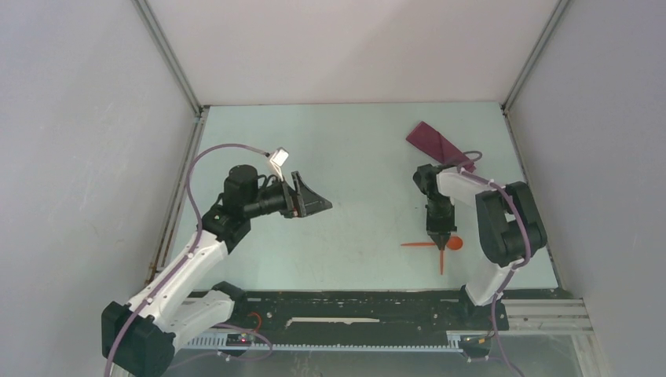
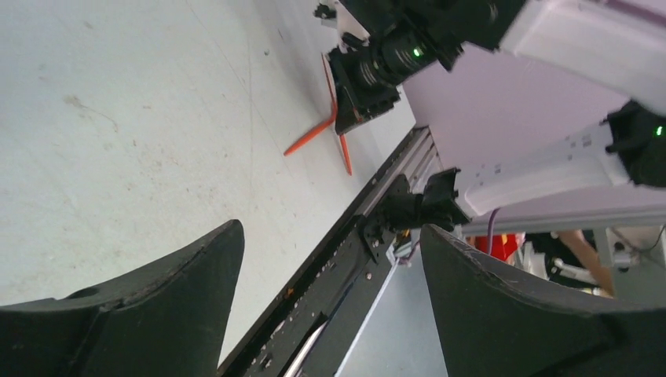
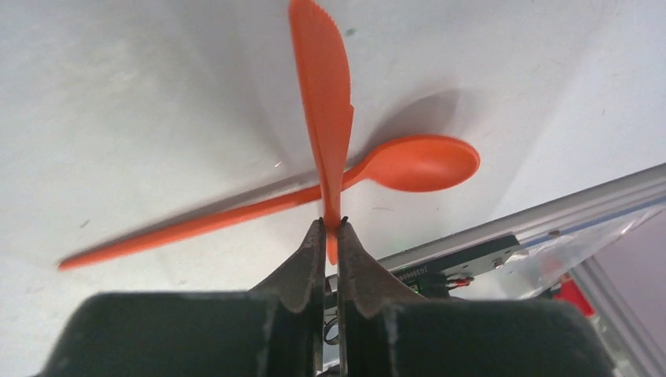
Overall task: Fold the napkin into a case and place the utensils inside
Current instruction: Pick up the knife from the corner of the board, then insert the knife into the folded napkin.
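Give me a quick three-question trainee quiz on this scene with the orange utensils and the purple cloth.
1. True or false: the left gripper holds the spoon.
2. What does the right gripper pinch? A) the knife B) the spoon C) the napkin
3. Fill in: where they cross, the knife lies ____ the spoon.
Key: 1 false, its jaws stand open and empty; 2 A; 3 over.

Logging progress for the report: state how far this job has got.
Done: the plum-purple cloth napkin lies folded narrow, far right. In hand: the right gripper pinches the serrated orange plastic knife crossing the orange plastic spoon. Left: both go inside it; left gripper hangs open.
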You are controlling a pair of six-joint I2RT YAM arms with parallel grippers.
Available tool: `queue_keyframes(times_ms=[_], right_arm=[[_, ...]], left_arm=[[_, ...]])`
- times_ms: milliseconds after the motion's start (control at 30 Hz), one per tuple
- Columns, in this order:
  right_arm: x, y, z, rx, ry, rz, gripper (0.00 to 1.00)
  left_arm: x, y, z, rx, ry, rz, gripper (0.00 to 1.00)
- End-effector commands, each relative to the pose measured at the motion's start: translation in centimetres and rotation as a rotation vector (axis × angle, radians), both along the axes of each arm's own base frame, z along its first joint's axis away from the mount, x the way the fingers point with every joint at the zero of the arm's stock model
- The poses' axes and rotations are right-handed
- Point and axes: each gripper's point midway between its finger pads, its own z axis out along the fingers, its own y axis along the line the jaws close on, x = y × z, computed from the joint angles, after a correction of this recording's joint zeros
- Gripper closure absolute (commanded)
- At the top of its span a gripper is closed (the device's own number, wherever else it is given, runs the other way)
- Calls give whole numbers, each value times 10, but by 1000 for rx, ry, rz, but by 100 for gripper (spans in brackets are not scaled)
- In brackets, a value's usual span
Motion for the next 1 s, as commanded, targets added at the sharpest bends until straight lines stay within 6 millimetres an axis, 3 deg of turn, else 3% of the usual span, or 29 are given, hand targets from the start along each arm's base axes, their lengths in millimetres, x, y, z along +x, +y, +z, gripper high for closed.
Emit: queue_keyframes(times_ms=[0, 200, 333, 467, 567, 633, 767, 967], right_arm=[[34, 24, 32, 75, -178, 182, 100], [70, 81, 60, 266, -420, 465, 100], [89, 124, 89, 445, -569, 688, 100], [97, 137, 111, 461, -656, 916, 100], [111, 134, 125, 458, -662, 1047, 100], [134, 125, 136, 403, -654, 1088, 100], [194, 93, 150, 240, -563, 1078, 100], [279, 48, 148, 44, -489, 1072, 100]], left_arm=[[18, 9, -4, -66, 78, 72, 11], [42, 12, -28, -222, 270, 86, 11], [48, 9, -32, -226, 282, 73, 12], [55, 6, -34, -215, 291, 65, 13], [55, 6, -34, -216, 287, 64, 13], [53, 6, -33, -216, 283, 54, 13], [46, 9, -37, -170, 280, 40, 13], [37, 16, -51, -95, 286, 55, 13]])
